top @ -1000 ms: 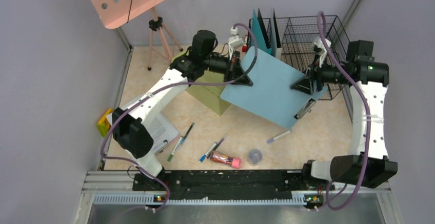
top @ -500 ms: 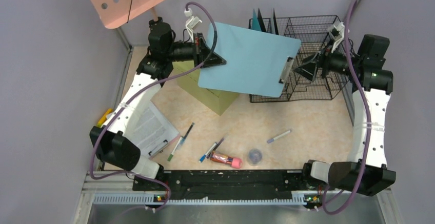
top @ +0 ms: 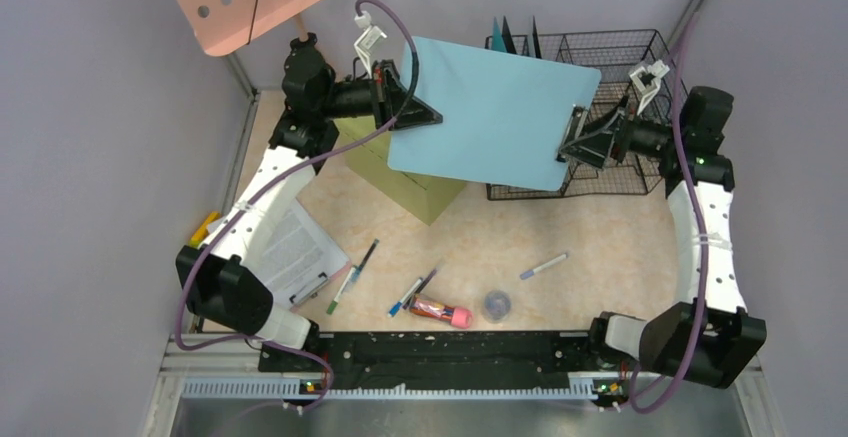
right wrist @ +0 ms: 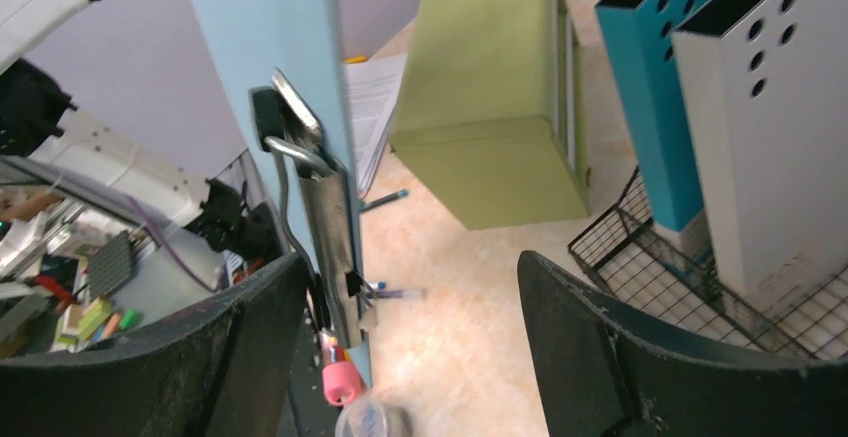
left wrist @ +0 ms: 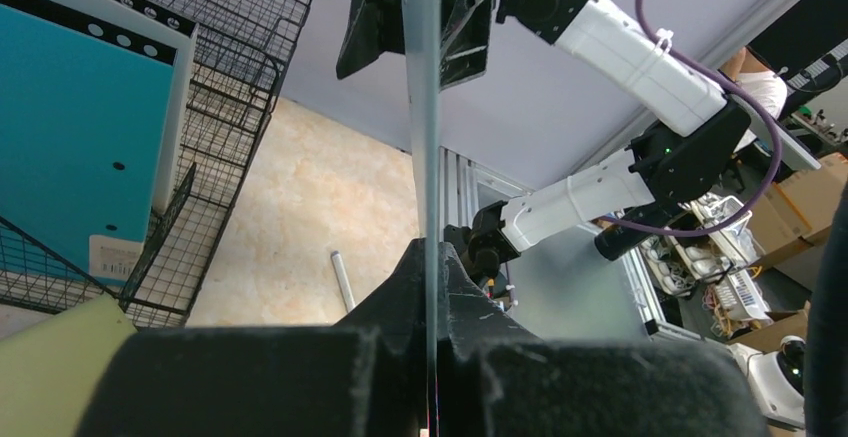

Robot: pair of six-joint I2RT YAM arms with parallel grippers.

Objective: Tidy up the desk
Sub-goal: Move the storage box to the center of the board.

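A light blue clipboard hangs in the air over the back of the desk. My left gripper is shut on its left edge. In the left wrist view the board runs edge-on out of the closed left gripper. My right gripper stands open at the board's right edge. In the right wrist view the metal clip sits inside the wide gap of the right gripper, close to the left finger, and is not clamped.
An olive-green drawer box stands under the board. A black wire basket and teal and grey file holders stand at the back right. Papers, pens, a pink-capped tube and a round lid lie near the front.
The left arm has lifted the clipboard from a low tilt up and toward the back left. The right gripper opened wider, drew off the board, then came back around the clip end.
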